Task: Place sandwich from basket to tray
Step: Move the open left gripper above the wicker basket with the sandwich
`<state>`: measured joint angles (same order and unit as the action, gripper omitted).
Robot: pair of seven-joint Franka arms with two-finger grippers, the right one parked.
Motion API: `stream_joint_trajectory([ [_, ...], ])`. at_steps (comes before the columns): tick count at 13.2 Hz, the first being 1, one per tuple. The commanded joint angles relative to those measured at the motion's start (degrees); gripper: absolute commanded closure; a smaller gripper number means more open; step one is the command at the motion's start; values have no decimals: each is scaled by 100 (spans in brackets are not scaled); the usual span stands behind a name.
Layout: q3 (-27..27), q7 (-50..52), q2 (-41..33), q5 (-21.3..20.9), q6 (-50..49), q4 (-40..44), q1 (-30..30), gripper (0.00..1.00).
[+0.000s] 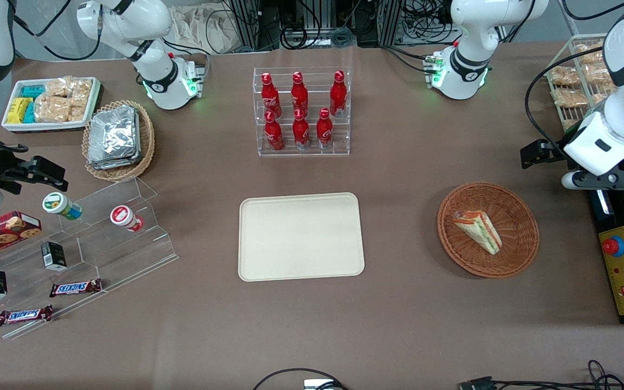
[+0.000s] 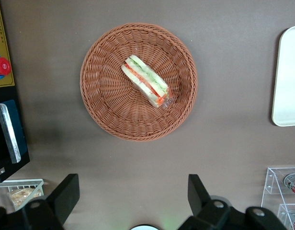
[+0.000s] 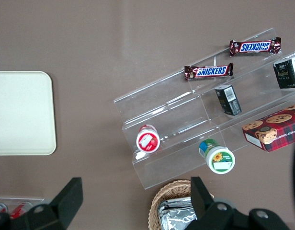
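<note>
front overhead, wrists downward, tray (image 1: 301, 236) shared

The working left arm (image 1: 623, 116) is glossy white with dark grey joint bands and a black cable looped alongside it. Its pincer (image 2: 133, 201) is black — two blunt angular fingers (image 2: 66, 194), set wide apart. The white base glows green at its collar.

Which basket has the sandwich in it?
The round reddish-brown basket at the working arm's end of the table holds the sandwich. The lighter oval basket holds foil packs instead. The open gripper hovers high beside the round one.
</note>
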<state>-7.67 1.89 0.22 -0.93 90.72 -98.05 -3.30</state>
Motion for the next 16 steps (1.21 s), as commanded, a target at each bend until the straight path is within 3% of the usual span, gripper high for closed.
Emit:
stream_joint_trajectory([
  [1, -95, -31, -66, -74, 77, -82, -101, 0],
  [8, -86, 196, -4, -74, 25, 32, -101, 0],
  [16, 116, 2795, 416, 23, -19, 41, -101, 0],
])
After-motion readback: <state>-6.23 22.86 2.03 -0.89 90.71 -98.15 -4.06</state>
